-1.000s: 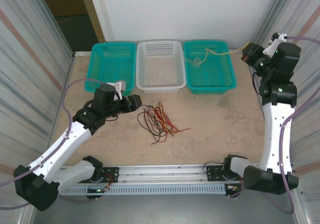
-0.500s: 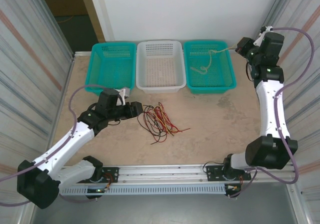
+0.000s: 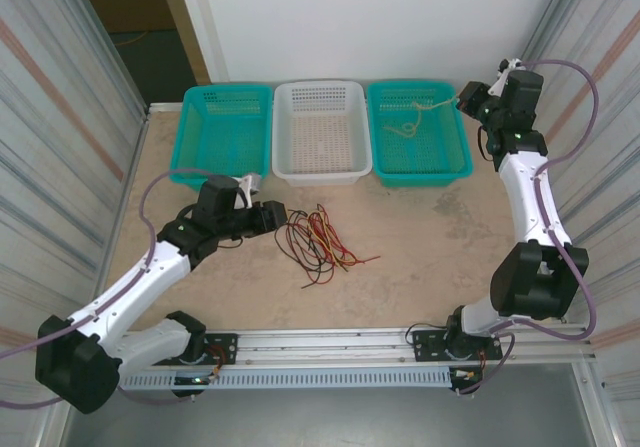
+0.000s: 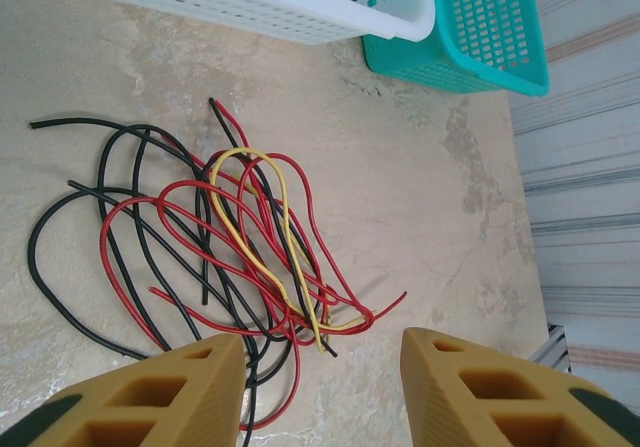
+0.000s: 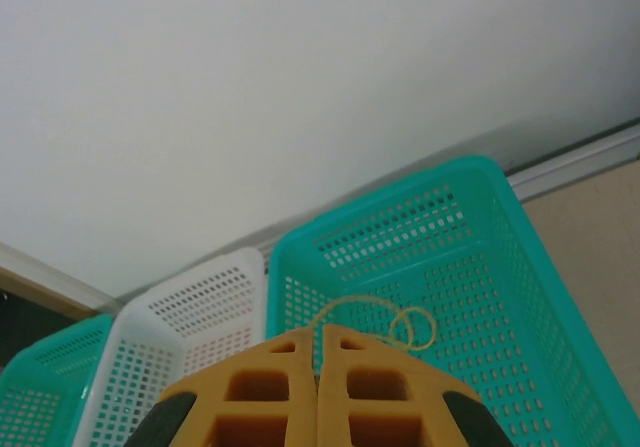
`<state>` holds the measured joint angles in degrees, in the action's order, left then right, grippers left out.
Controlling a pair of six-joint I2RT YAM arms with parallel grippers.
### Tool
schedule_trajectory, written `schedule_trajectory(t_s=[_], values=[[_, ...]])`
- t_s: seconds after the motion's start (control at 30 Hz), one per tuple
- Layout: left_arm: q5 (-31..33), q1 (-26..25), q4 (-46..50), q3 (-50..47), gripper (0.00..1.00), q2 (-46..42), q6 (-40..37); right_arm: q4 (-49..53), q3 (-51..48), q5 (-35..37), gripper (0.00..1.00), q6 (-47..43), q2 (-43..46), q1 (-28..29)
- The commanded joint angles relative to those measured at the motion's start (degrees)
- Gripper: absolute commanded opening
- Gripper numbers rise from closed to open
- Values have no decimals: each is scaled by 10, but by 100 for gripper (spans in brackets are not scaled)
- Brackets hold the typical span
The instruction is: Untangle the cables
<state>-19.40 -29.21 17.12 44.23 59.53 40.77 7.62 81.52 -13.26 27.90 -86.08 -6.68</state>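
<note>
The cables [image 3: 318, 239] lie loose on the table as a tangle of red, black and yellow wires [image 4: 230, 237]. My left gripper [image 3: 275, 217] is just left of the tangle, well above the table. It is open [image 4: 322, 347], with the wire ends between and just ahead of its fingers. My right gripper [image 3: 463, 100] hovers over the far right edge of the right teal basket [image 3: 460, 152]. It is shut [image 5: 320, 332] on a thin yellow tie [image 3: 408, 127], whose looped end [image 5: 415, 324] hangs down into that basket.
Three baskets line the back of the table: a teal one [image 3: 228, 90], a white one [image 3: 320, 86] and the right teal one. Corrugated walls close in both sides. Bare table lies right of the tangle [image 3: 450, 237].
My right gripper has swung left from beyond the basket's corner to over its edge, and the yellow tie now droops into the basket. My left gripper crept slightly toward the cables.
</note>
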Motion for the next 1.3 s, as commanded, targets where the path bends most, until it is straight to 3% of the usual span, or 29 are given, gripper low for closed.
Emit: schedule_trajectory(t_s=[0.0,0.57,0.67,0.83,1.0,1.27], values=[[-12,3,-15,-5,45,6,5,-26,9,-1,0,-16,-16,6],[-10,3,-34,-8,44,21,17,-35,39,-12,1,-30,-46,12],[-9,3,-39,-11,46,22,21,-18,5,8,7,-38,-34,13],[-8,3,-48,-18,54,24,32,11,-86,38,31,-45,24,13],[0,3,-59,-26,55,34,45,51,-148,65,35,-55,53,10],[-4,2,-68,-31,56,38,54,131,-150,77,44,-48,102,32]])
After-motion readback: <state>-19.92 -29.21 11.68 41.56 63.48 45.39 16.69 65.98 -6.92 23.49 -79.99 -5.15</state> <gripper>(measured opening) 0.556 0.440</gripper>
